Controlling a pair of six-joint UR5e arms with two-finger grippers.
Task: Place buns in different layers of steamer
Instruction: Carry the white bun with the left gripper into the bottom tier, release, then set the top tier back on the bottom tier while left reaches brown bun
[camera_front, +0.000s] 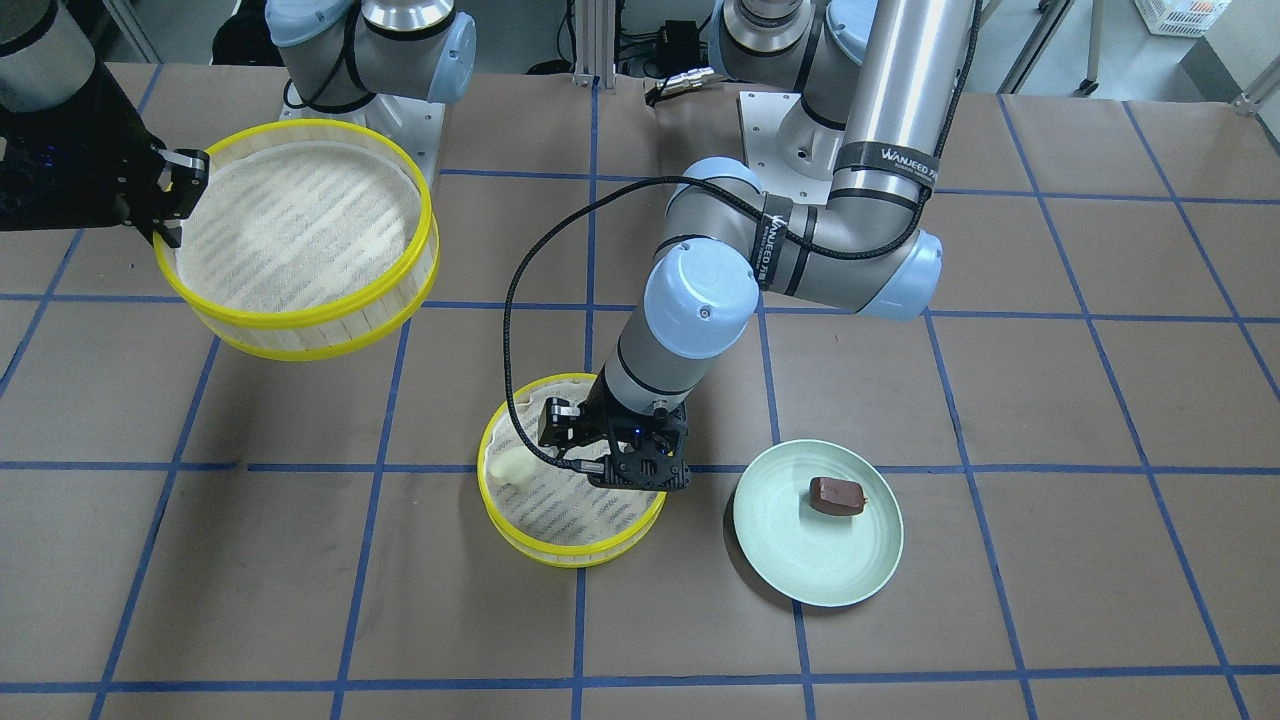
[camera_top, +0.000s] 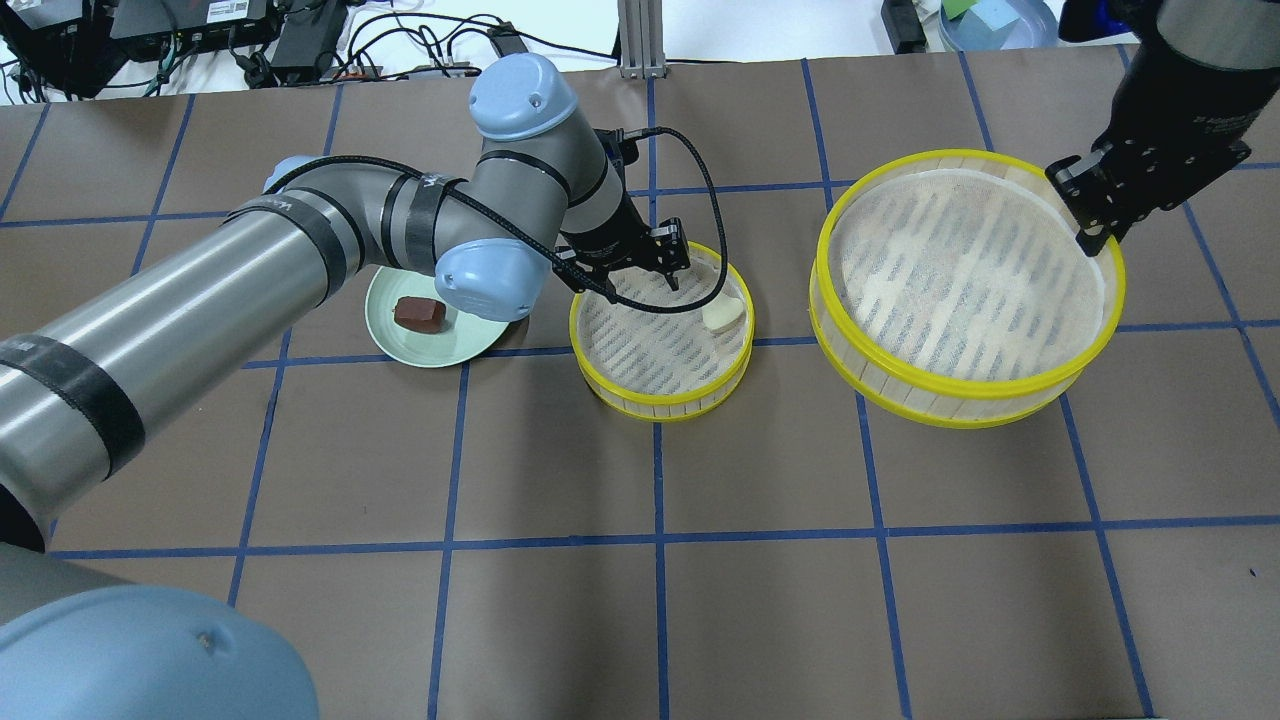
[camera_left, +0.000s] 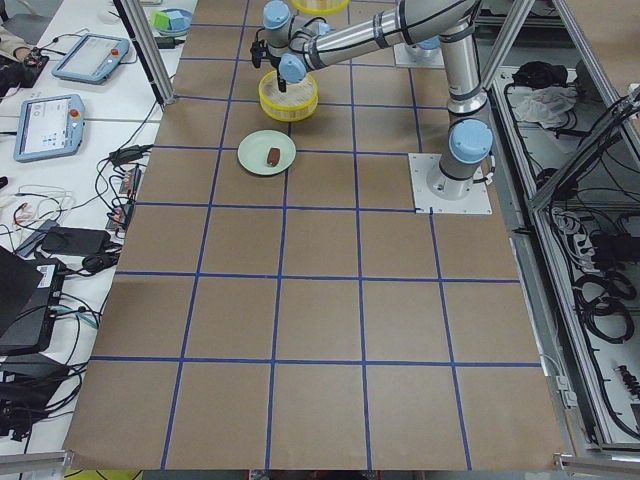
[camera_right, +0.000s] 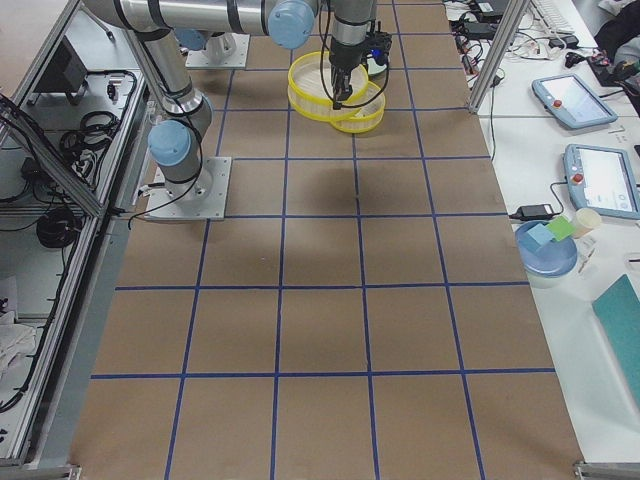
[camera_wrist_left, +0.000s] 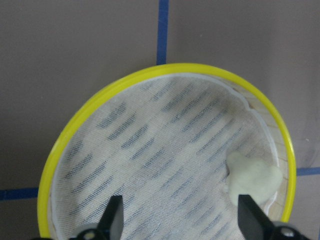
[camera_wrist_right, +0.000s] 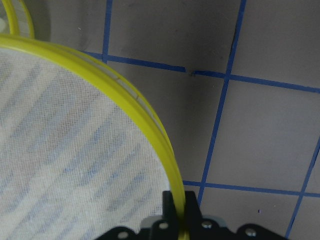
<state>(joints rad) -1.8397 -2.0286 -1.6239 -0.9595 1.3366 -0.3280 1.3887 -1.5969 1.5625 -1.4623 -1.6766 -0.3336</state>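
left gripper (camera_wrist_left: 182, 220): open and empty, jaws spread wide, hovering over the near-left part of the lower tray (camera_top: 655, 408).
cream bun (camera_wrist_left: 252, 180): lying on the lower tray's woven floor, hard against the right rim, clear of both fingers.
brown bun (camera_top: 418, 313): on the green plate (camera_top: 455, 352), just left of the lower tray; not picked yet.
right gripper (camera_wrist_right: 178, 202): clenched on the yellow rim of the upper tray (camera_top: 960, 400), holding it off the table (camera_top: 760, 560), well right of the lower tray. That tray is empty.
step in hand: my read is that layer one is loaded and the left arm should clear out and go for the brown bun.
how to do it well: the fingers are already above the yellow rim, so swing left to the plate. A sideways exit at this height clears the rim.
watch: the cable loop hangs over the tray, so keep it off the cream bun.
stacking: centre the upper tray over the lower one, level it, and lower it rim onto rim.
risk: the one-point rim grip may let the tray tilt, so move slowly.
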